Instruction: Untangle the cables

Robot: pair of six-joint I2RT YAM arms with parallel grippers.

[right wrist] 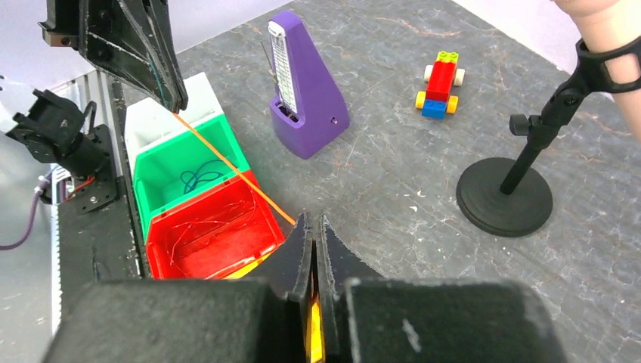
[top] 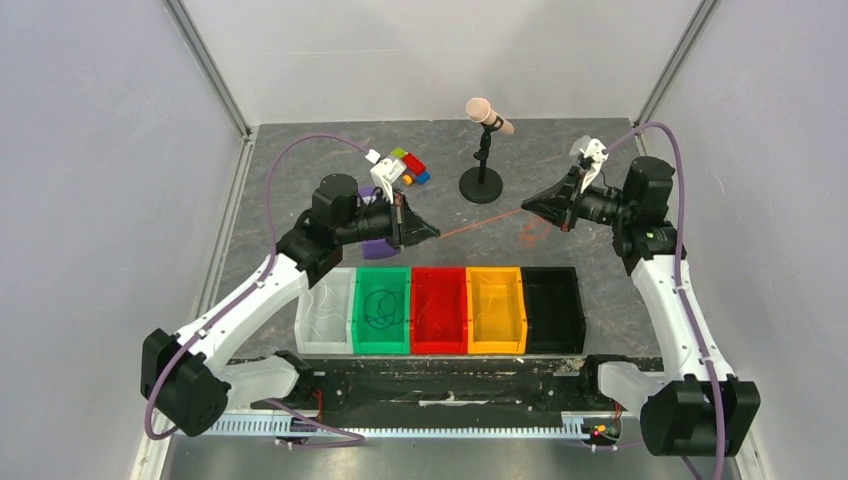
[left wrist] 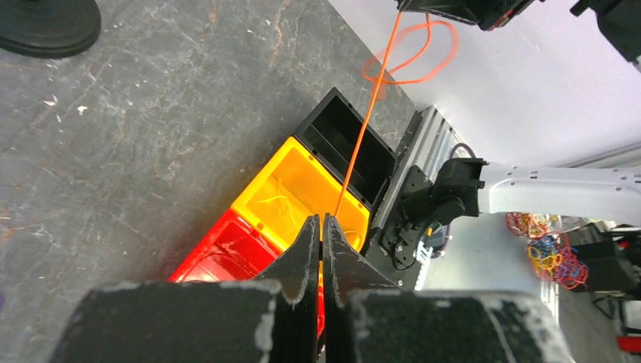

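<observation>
Right up against the lens, the left pincer [left wrist: 321, 221] is seen clamped shut on the orange cable [left wrist: 370, 113], with the right pincer [right wrist: 312, 219] pinched on its other end. It's held taut in the air between them, long axis running centre-left to centre-right in the overhead view, just above the bins [top: 440, 270] in frame. A loose loop [left wrist: 412, 79] is seen by the right pincer, so that end probably gets worked next

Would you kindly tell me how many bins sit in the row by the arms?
5, side by side, left to right in the top view: clear bin, green bin, red bin, yellow bin, black bin. None looks hidden.
</observation>
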